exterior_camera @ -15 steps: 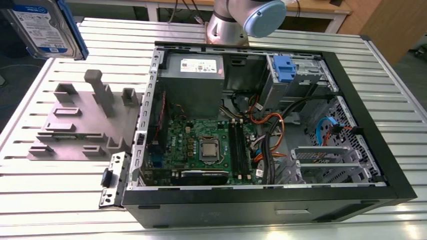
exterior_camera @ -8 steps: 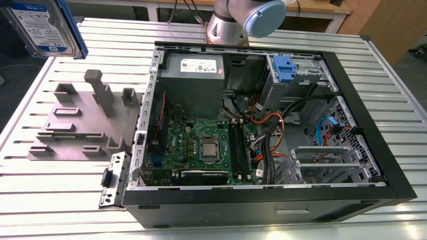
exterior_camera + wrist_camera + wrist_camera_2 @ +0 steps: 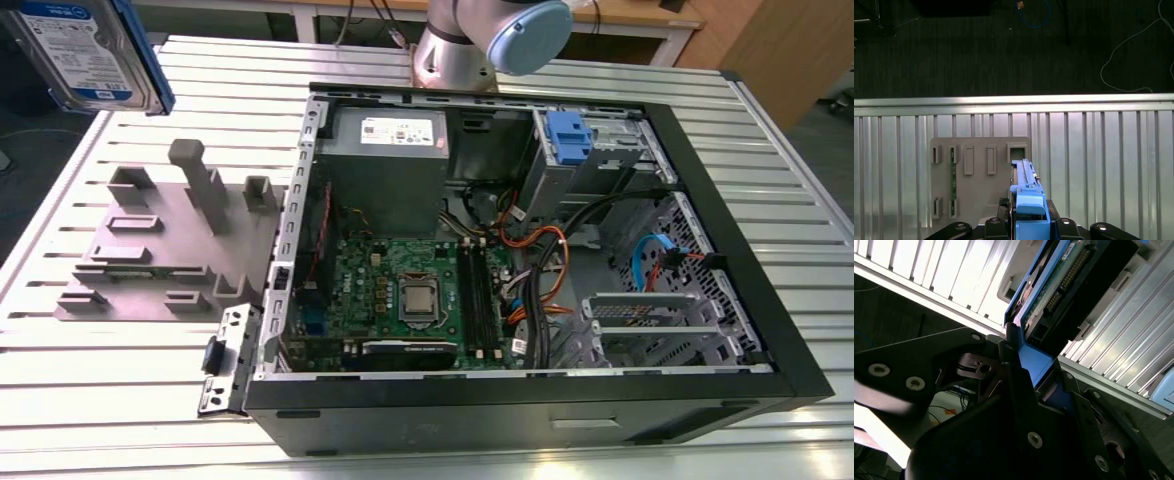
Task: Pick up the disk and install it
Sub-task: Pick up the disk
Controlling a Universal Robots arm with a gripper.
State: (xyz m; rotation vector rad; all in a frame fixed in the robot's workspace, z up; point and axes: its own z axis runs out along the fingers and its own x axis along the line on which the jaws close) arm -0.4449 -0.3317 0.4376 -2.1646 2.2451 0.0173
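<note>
Even overhead light washes the slatted desk (image 3: 787, 190), with glare along its near edge. The case (image 3: 534, 420) interior sits shadowed. In the second wrist view the hand (image 3: 1036, 367) is a dark silhouette against blown-out slats.

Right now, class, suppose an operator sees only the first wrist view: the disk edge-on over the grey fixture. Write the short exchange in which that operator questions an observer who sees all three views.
Operator: Is the disk touching the grey fixture?
Observer: No. In the exterior view the disk hangs in the air, apart from the grey fixture, with its label facing that camera.
Operator: Where is the computer case?
Observer: The open computer case lies on the table, at the exterior view's right of the fixture.
Operator: What is on the disk's other face?
Observer: The second wrist view shows rows of connector pins there.
</note>
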